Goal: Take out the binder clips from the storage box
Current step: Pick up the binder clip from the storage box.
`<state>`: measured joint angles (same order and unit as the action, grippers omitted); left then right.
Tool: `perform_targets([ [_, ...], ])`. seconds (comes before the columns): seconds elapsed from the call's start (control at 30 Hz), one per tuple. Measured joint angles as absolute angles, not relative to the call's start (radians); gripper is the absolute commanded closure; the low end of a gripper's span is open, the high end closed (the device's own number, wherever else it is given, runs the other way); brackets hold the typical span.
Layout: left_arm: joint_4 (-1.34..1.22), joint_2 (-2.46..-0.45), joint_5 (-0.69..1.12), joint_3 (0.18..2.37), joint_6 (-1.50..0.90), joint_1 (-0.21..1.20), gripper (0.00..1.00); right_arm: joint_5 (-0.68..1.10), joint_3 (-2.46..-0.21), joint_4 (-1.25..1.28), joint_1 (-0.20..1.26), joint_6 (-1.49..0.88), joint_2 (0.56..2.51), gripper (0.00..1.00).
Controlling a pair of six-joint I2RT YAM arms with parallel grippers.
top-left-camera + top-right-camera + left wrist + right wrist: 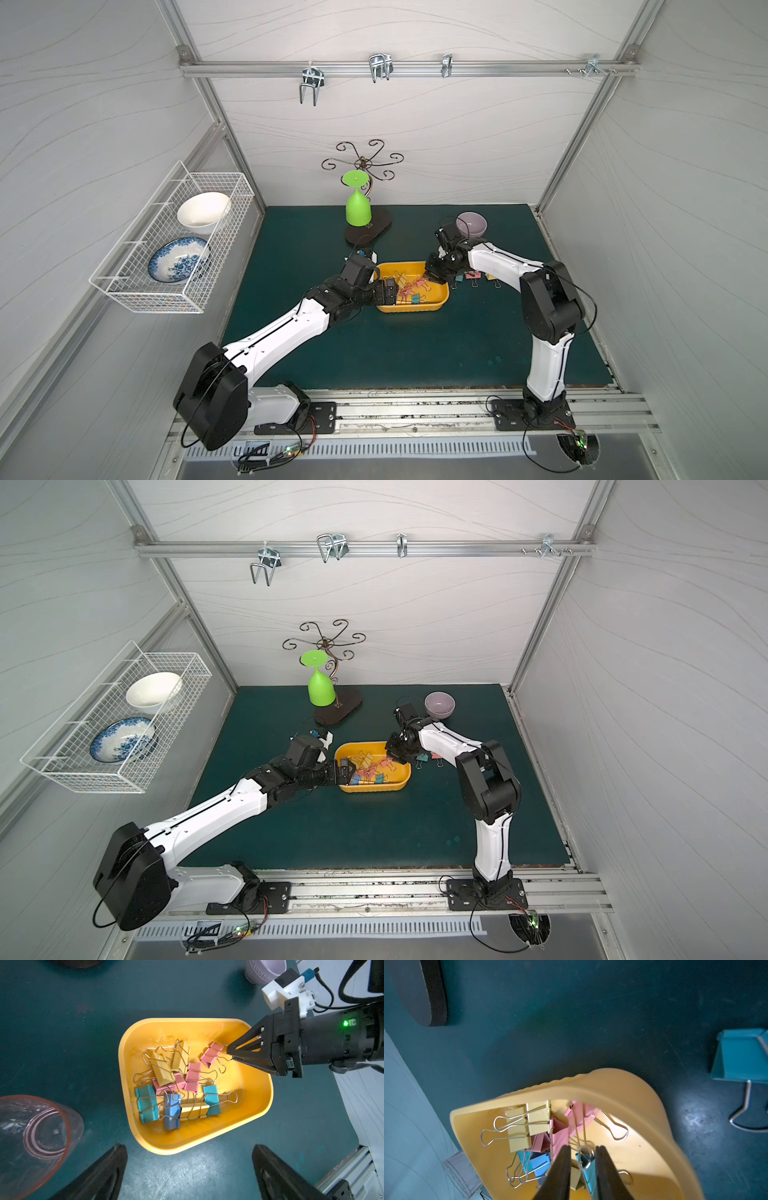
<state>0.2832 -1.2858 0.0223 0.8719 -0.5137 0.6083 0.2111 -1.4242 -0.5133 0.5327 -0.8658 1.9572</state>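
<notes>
My left arm (282, 332) extends low across the bench (374, 357) with the wrist tilted down. The left fingers (394, 291) are spread to full width over the left end of the storage box (415, 308) and hold nothing. My right arm (498, 262) folds at the elbow and pitches down into the box's far right corner. The right fingers (229, 1052) stand narrowly apart astride the wire handle of a pink clip (212, 1053); no clamp on it is visible. The box sits mid-bench with most binder clips (193, 1076) heaped inside. In a top view, loose clips (471, 275) lie on the bench just right of the box. Only the wrist views show a clear cup (35, 1132) beside the box. Each wrist view shows the gap between my fingers.
</notes>
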Motion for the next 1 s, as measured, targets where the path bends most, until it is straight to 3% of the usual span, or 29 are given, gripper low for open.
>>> perform_targets([
  [0.47, 0.278, -1.286, 0.035, 0.869, -0.517, 0.608, 0.01, 0.237, -1.412, -0.495, 0.533, -0.891, 1.966, 0.77],
  [0.73, 0.279, -1.284, 0.034, 0.862, -0.517, 0.608, 0.01, 0.240, -1.404, -0.485, 0.532, -0.902, 1.972, 0.95],
  [1.0, 0.279, -1.270, 0.039, 0.862, -0.531, 0.608, 0.02, 0.190, -1.356, -0.483, 0.532, -0.904, 1.833, 0.97],
])
